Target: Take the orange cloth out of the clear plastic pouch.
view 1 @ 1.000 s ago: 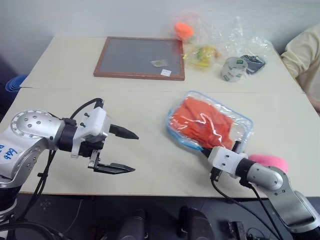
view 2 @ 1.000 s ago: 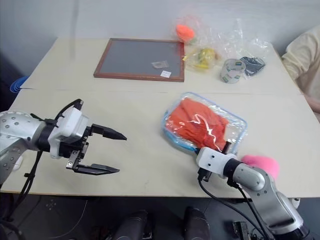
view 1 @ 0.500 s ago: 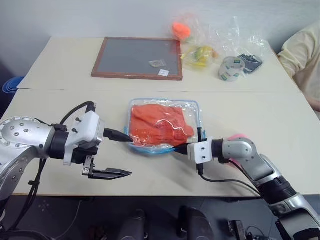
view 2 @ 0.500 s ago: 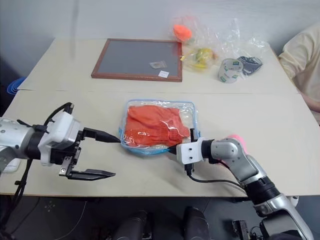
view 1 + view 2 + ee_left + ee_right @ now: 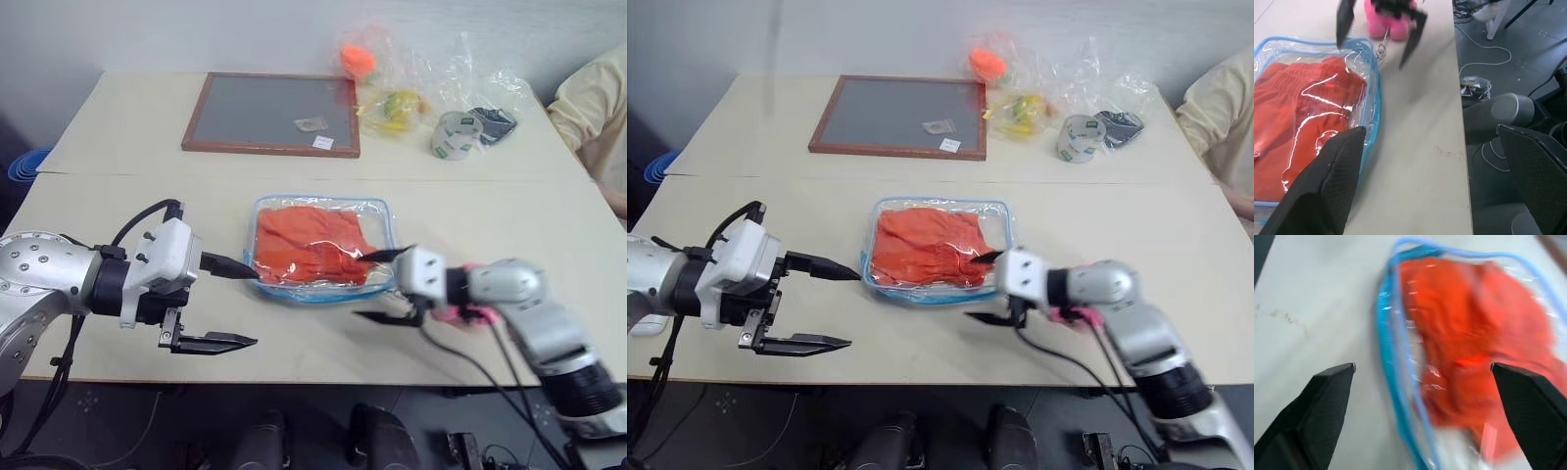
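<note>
Head views: flat clear vinyl pouch with blue zipper trim [image 5: 321, 255], orange gathered cloth [image 5: 312, 243] sealed inside, lies mid-counter [image 5: 118, 211] between both spread, empty end effectors, left [image 5: 227, 304] and right [image 5: 384, 286], the right one having just let go of it; wrist views agree.

Two pale beige tables [image 5: 118, 211] pushed together edge to edge, set against a plain light grey wall [image 5: 196, 34]. Dark floor [image 5: 1508, 58] beside them, with loose cables [image 5: 1476, 85].

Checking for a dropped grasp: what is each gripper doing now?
Left gripper: open, holding nothing.
Right gripper: open, holding nothing.
</note>
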